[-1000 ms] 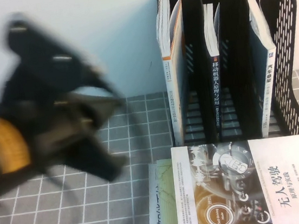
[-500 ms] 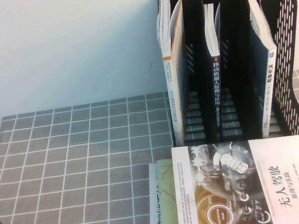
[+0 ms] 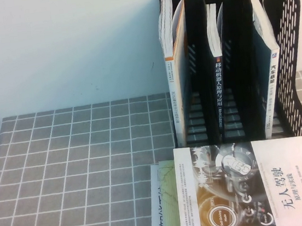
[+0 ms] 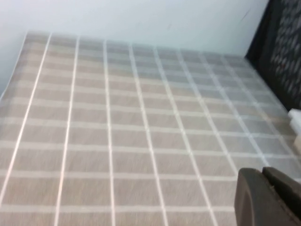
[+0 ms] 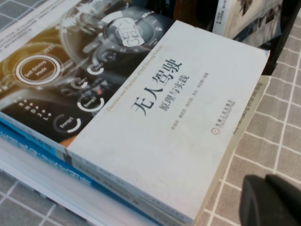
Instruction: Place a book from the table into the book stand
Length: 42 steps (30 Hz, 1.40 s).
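Note:
A stack of books lies flat at the table's front right. The top book [image 3: 253, 183] has a dark and white cover with Chinese title; it also fills the right wrist view [image 5: 155, 108]. The black three-slot book stand [image 3: 291, 46] stands upright right behind the stack, with one book upright in each slot. Neither arm shows in the high view. My left gripper [image 4: 262, 174] is shut and empty over the checked cloth, with the stand's mesh wall [image 4: 282, 47] off to its side. My right gripper [image 5: 266, 181] is shut and empty, beside the top book's corner.
A grey checked tablecloth [image 3: 81, 171] covers the table, bare on the left half. A lower book [image 3: 166, 210] sticks out at the stack's left. A pale wall runs behind the table. The table's left edge shows at the far left.
My left arm filled the left of the high view a second ago, then dropped out toward the lower left edge. Now it is gone from that view. Books and stand have not moved.

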Motion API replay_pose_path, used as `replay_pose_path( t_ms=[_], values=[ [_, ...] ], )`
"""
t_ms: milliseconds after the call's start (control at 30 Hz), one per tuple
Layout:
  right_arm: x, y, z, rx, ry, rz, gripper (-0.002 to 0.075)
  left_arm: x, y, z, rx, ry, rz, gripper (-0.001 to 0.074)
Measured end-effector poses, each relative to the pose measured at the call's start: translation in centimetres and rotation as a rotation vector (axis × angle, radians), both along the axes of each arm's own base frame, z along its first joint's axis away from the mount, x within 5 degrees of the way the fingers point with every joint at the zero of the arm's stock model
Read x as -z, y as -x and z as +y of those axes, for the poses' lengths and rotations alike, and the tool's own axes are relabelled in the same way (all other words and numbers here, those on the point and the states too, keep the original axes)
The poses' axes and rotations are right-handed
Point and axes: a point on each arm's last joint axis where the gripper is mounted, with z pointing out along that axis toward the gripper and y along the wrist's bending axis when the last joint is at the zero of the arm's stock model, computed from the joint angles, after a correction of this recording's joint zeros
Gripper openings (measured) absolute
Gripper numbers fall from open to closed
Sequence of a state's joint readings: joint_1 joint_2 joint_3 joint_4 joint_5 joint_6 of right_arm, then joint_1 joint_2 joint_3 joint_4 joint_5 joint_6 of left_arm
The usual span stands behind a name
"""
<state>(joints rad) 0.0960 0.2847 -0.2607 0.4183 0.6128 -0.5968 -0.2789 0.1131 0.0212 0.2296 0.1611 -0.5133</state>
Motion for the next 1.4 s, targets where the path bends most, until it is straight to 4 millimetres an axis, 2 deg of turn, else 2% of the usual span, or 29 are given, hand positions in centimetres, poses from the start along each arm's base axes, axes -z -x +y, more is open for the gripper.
replay_pose_path(
  t_ms=[167, 400, 667, 1400],
  values=[
    [0.0, 0.0, 0.0, 0.000, -0.003, 0.000, -0.0003, 0.5, 0.3, 0.4, -0.045, -0.016, 0.042, -0.0003],
    [0.0, 0.0, 0.0, 0.000, -0.007, -0.001, -0.0003, 0.3, 0.8, 1.0, -0.126, -0.138, -0.029, -0.0003],
    [0.0, 0.0, 0.0, -0.001, -0.008, 0.000, -0.0003, 0.5, 0.9, 1.1, -0.114, -0.223, -0.009, -0.0003],
    [0.0, 0.0, 0.0, -0.001, -0.008, 0.000, -0.0003, 0.6, 0.9, 1.1, -0.104, -0.252, -0.009, -0.0003]
  ],
)
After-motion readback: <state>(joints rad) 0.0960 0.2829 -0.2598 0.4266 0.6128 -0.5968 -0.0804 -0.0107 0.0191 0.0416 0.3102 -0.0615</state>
